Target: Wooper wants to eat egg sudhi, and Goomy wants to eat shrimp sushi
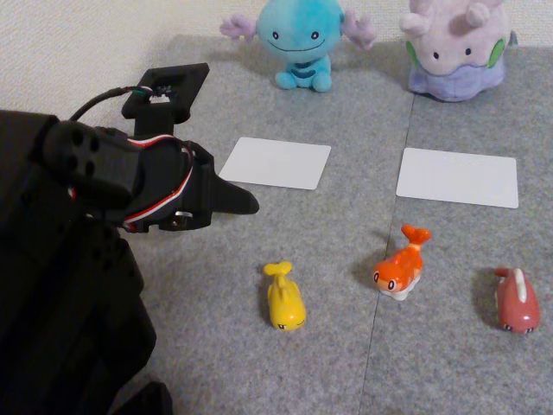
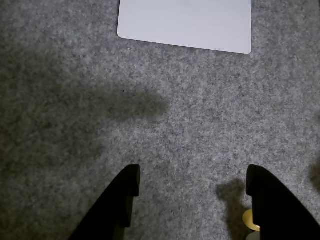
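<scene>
Your gripper point(image 1: 246, 203) is hanging above the grey carpet point(image 1: 346, 363) on the left side of the fixed view, its dark tip pointing right, just short of the left white card point(image 1: 276, 162). In the wrist view the two black fingers point(image 2: 122, 200) are standing well apart with nothing between them; you are looking at bare carpet point(image 2: 190, 140) in the gap, and the near edge of a white card point(image 2: 185, 22) is lying at the top.

The yellow fish figure point(image 1: 284, 297) is lying on the carpet below and to the right of the gripper in the fixed view, head toward the camera, tail up. In the wrist view a small piece of yellow point(image 2: 249, 220) is peeking out beside the right finger. The orange-and-white fish figure point(image 1: 400, 268) is sitting to its right, near a seam in the carpet, and a dark red figure point(image 1: 517, 303) is lying further right, apart from both.

At the back, the light-blue smiling plush point(image 1: 298, 39) is sitting behind the left card, and the lavender plush point(image 1: 455, 47) is sitting behind the right white card point(image 1: 458, 177). Both cards are lying bare.
</scene>
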